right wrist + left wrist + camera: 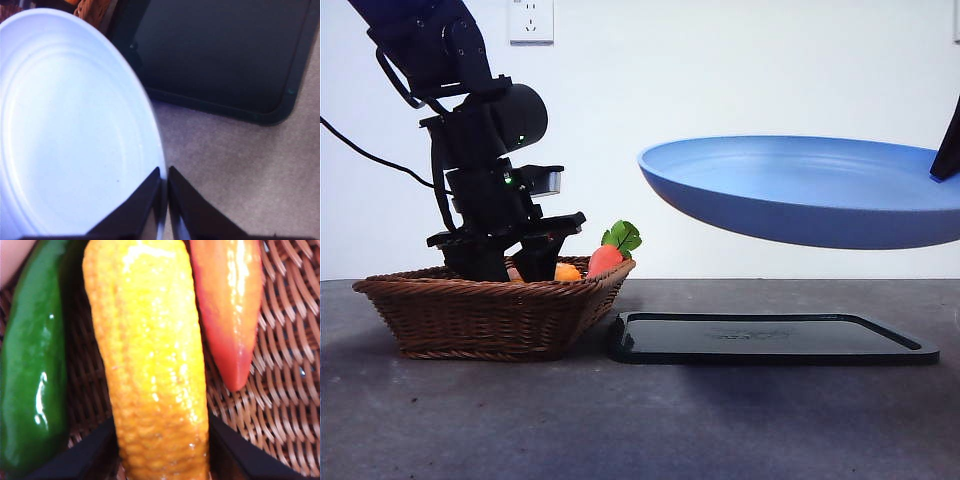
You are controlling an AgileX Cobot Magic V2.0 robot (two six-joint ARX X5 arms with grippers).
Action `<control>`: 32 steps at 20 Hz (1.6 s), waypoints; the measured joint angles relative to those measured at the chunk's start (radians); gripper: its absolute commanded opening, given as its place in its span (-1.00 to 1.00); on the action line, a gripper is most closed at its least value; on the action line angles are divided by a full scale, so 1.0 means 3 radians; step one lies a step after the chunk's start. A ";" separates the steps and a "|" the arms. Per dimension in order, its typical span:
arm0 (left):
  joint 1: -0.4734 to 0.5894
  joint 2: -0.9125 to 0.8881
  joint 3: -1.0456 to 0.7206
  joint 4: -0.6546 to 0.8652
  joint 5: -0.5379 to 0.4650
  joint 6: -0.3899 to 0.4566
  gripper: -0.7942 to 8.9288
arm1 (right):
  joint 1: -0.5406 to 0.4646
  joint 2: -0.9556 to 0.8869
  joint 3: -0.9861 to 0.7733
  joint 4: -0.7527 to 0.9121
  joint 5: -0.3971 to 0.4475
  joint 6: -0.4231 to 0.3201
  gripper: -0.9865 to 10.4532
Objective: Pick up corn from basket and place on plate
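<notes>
The corn (150, 365) lies lengthwise in the wicker basket (280, 390), orange-yellow and ridged. My left gripper (162, 455) is down inside the basket (490, 310), its two black jaws pressed against the cob's sides, shut on it. In the front view this gripper (510, 265) dips behind the basket rim at the left. The light-blue plate (800, 190) hangs tilted in the air at the right. My right gripper (164, 175) is shut on the plate's rim (75, 125) and shows only as a black tip (948, 150) at the right edge.
A green pepper (30, 380) and a red-orange carrot (225, 315) flank the corn in the basket; the carrot (605, 258) pokes above the rim. A flat black tray (770, 338) lies on the table under the plate, right of the basket.
</notes>
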 measured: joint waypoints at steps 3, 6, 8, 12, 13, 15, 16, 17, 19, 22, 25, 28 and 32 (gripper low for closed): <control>0.0004 0.0000 0.0084 -0.0184 0.0003 -0.0020 -0.50 | 0.0000 0.0000 -0.0001 0.0000 0.0000 0.0000 -0.82; 0.0004 -0.0100 0.0170 -0.0244 0.0008 -0.0022 -0.50 | 0.0000 0.0006 0.0000 0.0001 0.0000 0.0001 -0.82; 0.0003 -0.0369 0.0183 -0.0273 0.0020 -0.0023 -0.50 | 0.0000 0.0106 -0.0001 0.0037 -0.0001 0.0015 -0.82; -0.0047 -0.0935 0.0205 -0.0462 0.0514 -0.0046 -0.50 | 0.0000 0.0596 -0.0001 0.0290 -0.0015 0.0173 -0.82; -0.0083 -0.1019 0.0205 -0.0497 0.0765 -0.0075 -0.50 | 0.0000 0.0730 -0.0001 0.0356 -0.0015 0.0226 -0.82; -0.0203 -0.1090 0.0210 -0.0530 0.1143 -0.0120 -0.50 | 0.0000 0.0984 0.0000 0.0530 -0.0015 0.0356 -0.82; -0.0285 -0.1083 0.0210 -0.0575 0.1165 -0.0121 -0.50 | 0.0000 0.1082 -0.0001 0.0604 -0.0015 0.0415 -0.82; -0.0362 -0.1064 0.0210 -0.0618 0.1172 -0.0117 -0.50 | 0.0000 0.1150 0.0000 0.0647 -0.0015 0.0467 -0.82; -0.0557 -0.0974 0.0210 -0.0617 0.1175 -0.0106 -0.50 | 0.0000 0.1258 0.0000 0.0724 -0.0014 0.0556 -0.82; -0.0857 -0.0718 0.0210 -0.0617 0.1177 -0.0062 -0.50 | 0.0000 0.1349 0.0020 0.0725 -0.0015 0.0619 -0.82; -0.1087 -0.0507 0.0210 -0.0615 0.1162 0.0027 -0.50 | 0.0000 0.1354 0.0027 0.0721 -0.0015 0.0631 -0.82; -0.1247 -0.0331 0.0210 -0.0615 0.1063 0.0153 -0.50 | 0.0000 0.1354 0.0028 0.0716 -0.0015 0.0631 -0.82; -0.1310 -0.0149 0.0210 -0.0617 0.0940 0.0276 -0.45 | 0.0000 0.1354 0.0028 0.0708 -0.0033 0.0629 -0.82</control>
